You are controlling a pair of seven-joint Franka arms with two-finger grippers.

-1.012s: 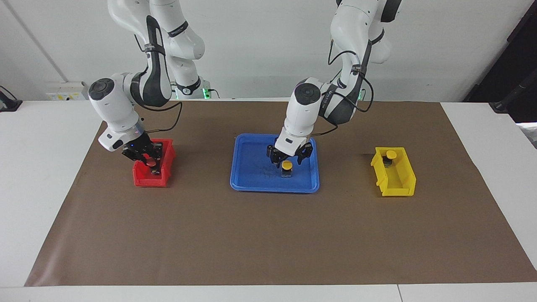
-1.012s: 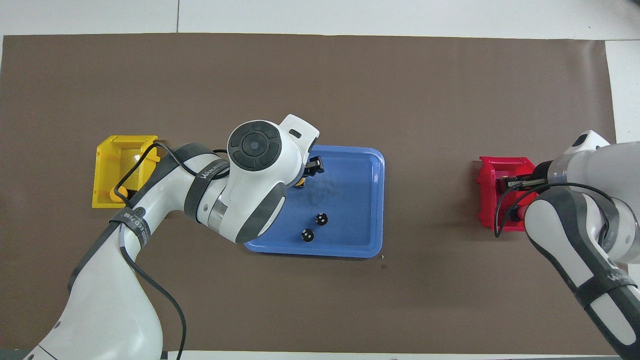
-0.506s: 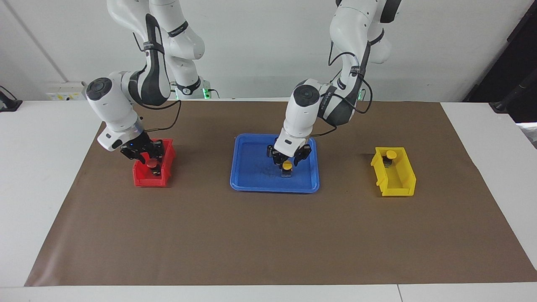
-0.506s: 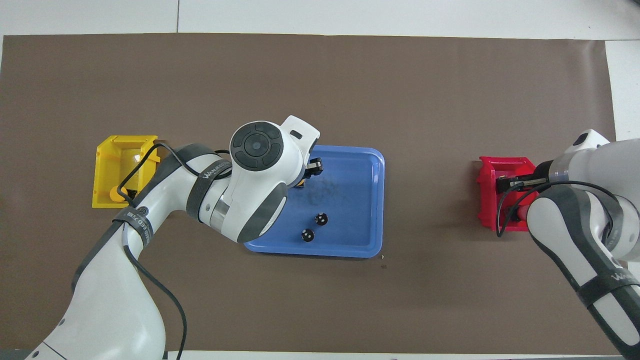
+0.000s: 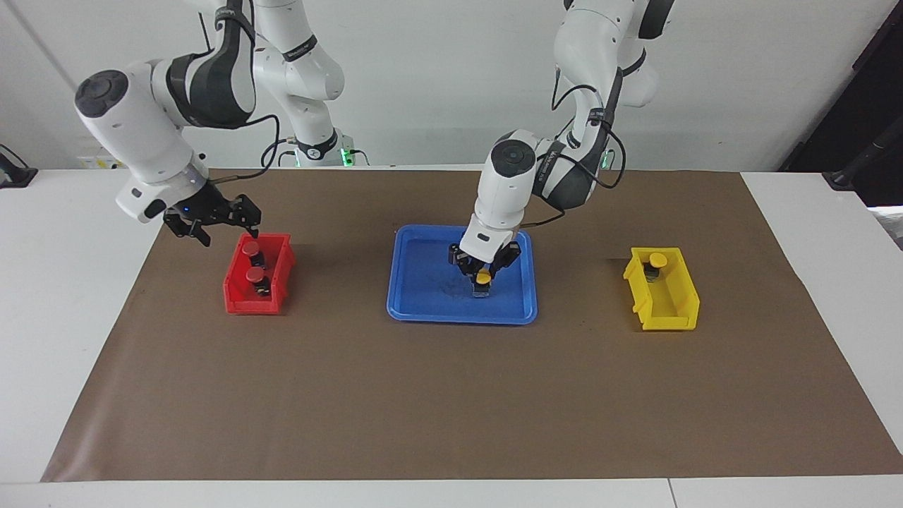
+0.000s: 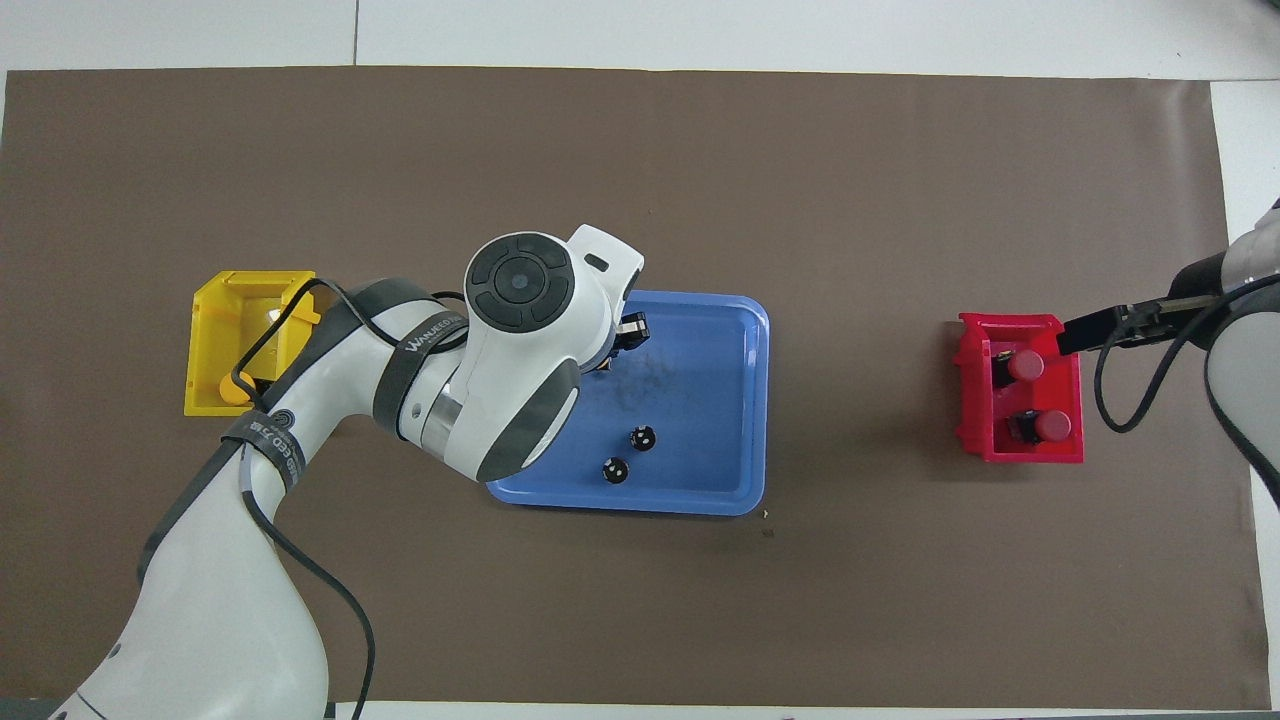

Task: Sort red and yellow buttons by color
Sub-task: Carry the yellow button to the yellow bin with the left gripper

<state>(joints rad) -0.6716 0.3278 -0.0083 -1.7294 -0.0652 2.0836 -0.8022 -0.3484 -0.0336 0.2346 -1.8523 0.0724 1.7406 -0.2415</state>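
Two red buttons [image 5: 251,261] lie sorted in the red bin [image 5: 280,282], so the right tool [image 5: 211,229] hangs apart above it, while the left tool [image 5: 483,267] clamps the tray's [image 5: 423,310] last yellow button [image 5: 482,279], bound for the yellow bin [image 5: 681,314].

Glossy plastic-looking red bin [image 5: 240,300], yellow bin [image 5: 683,310] and blue tray [image 5: 423,310]. Matt, paper-like brown mat [image 5: 451,395]. Smooth, shiny white arm shells.

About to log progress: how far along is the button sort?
Done: two red buttons lie in the red bin, one yellow button in the yellow bin. In hand: left end effector closed on the last yellow button in the blue tray. Left: carry it over. Right end effector hangs open, empty.
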